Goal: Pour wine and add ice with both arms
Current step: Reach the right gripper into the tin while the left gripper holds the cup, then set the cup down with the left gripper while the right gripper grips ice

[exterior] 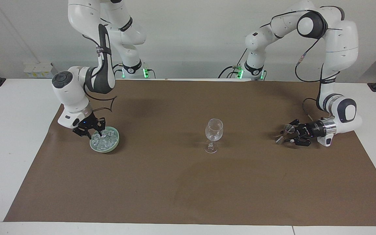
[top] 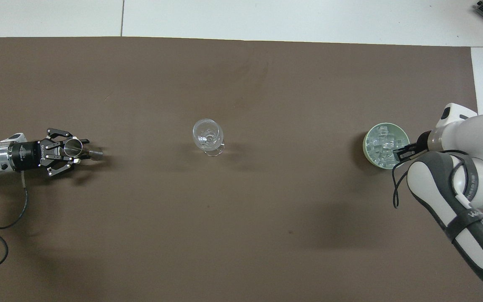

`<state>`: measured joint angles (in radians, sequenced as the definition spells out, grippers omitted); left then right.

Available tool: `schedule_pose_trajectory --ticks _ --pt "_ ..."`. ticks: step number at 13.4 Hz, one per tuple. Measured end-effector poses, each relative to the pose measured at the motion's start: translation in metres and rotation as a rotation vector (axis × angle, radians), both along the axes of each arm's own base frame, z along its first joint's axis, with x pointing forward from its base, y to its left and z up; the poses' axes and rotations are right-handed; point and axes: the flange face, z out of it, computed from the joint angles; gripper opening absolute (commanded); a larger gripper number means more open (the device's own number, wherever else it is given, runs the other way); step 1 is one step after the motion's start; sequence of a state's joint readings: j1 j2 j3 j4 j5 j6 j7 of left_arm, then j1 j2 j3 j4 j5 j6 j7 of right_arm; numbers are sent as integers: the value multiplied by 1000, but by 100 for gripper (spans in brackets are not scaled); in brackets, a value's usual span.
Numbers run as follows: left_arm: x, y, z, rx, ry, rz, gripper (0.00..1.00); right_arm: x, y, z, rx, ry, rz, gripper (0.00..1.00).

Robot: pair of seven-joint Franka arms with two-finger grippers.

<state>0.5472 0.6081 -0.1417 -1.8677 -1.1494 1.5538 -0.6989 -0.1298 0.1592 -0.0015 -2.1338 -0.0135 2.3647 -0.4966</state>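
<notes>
Facing view first: my right tool (exterior: 95,133) is dipped into the green bowl (exterior: 114,146), its tip down among the ice (exterior: 107,139). I cannot tell whether it is clamped on a cube or standing apart. The ice is all heaped in that bowl at the right arm's end of the desk (exterior: 11,130). The heap has no long axis to speak of.

My left tool (exterior: 288,135) lies level just above the brown mat (exterior: 188,189) at the left arm's end, aimed toward the middle, with the small metal jigger (exterior: 283,134) at its tip. I cannot tell whether it grips the jigger or has let go. The jigger's long axis runs roughly up and down, mouth upward; upright or slightly leaning, I can't say.

Between them, well apart from both, the wine glass (exterior: 214,130) stands upright, stem vertical, mouth up, and looks empty. I'd judge nothing is delivered yet, so both the pour and the ice remain to do.
</notes>
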Motion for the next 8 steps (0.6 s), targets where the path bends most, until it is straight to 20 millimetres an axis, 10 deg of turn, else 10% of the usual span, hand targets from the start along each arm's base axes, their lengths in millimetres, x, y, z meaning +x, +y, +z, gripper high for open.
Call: schedule_pose_trajectory --ticks 4,8 --pt "2 -2 1 8 2 -11 100 1 3 1 -4 -1 11 48" --pt "6 3 7 39 -1 -35 100 1 5 2 -5 -2 14 48"
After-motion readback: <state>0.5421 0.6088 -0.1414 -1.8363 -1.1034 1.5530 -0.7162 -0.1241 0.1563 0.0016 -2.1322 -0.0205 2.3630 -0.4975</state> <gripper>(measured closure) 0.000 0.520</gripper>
